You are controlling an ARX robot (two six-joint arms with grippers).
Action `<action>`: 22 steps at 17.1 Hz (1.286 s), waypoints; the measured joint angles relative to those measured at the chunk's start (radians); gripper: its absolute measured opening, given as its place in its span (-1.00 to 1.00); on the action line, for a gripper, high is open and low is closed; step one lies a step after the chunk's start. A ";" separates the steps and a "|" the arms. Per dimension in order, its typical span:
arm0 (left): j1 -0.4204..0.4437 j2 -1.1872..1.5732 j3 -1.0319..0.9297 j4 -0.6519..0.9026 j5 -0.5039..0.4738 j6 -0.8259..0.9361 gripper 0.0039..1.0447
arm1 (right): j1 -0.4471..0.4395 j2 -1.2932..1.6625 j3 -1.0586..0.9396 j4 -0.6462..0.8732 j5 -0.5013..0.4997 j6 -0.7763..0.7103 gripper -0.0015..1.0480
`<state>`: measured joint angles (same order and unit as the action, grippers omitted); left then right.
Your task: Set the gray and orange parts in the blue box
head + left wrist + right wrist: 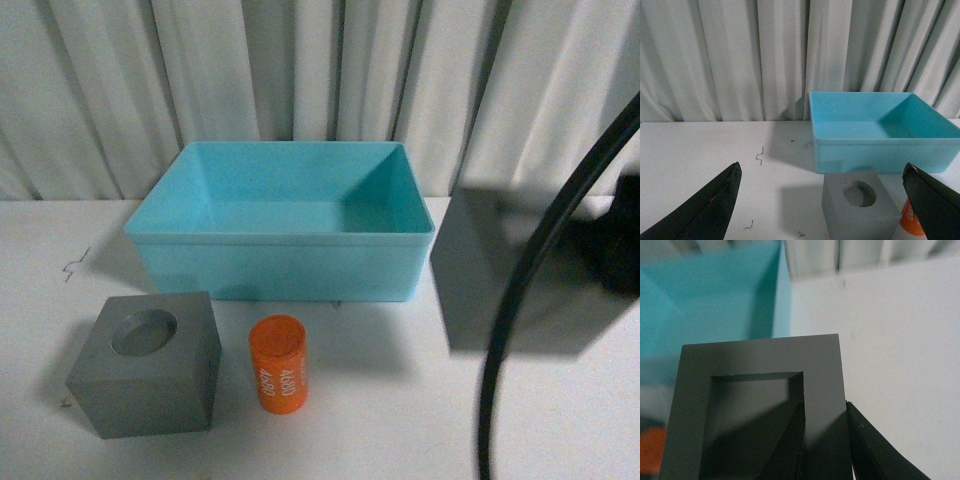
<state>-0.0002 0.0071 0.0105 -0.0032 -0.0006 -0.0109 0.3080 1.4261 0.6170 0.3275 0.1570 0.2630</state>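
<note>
Black fingers of the right gripper (825,407) are clamped on one wall of the slot cube (760,357): one finger stands inside the rectangular slot, the other presses on the outer face. The wrist looks down along the fingers. The cube is beside the box (280,235), at its right, not in it. In the front view this cube is only a blurred gray patch, but it is held clear of the table (560,410). The right arm is cut off at the edge there, behind a black cable (520,300).

The left gripper (822,167) is high over the table with its fingers wide apart (nothing between them). Further out, the recess cube (860,207) sits in front of the box. The cylinder (279,364) stands upright just beside that cube, not touching; in the left wrist view a finger hides half of it.
</note>
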 joint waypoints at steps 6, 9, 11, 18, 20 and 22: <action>0.000 0.000 0.000 0.000 0.000 0.000 0.88 | -0.079 0.087 0.310 0.093 -0.019 -0.091 -0.64; 0.000 0.000 0.000 0.000 0.000 0.000 0.88 | -0.050 0.383 0.570 0.075 -0.027 -0.134 -0.64; 0.000 0.000 0.000 0.000 0.000 0.000 0.88 | -0.011 0.604 0.822 -0.024 -0.021 -0.133 -0.64; 0.000 0.000 0.000 0.000 0.000 0.000 0.88 | 0.053 1.004 1.220 -0.246 0.071 -0.073 -0.64; 0.000 0.000 0.000 0.000 0.000 0.000 0.88 | 0.057 1.012 1.235 -0.260 0.080 -0.074 -0.64; 0.000 0.000 0.000 0.000 0.000 0.000 0.88 | 0.059 1.025 1.248 -0.272 0.083 -0.073 -0.50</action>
<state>-0.0002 0.0071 0.0105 -0.0029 -0.0006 -0.0109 0.3668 2.4516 1.8648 0.0559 0.2401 0.1902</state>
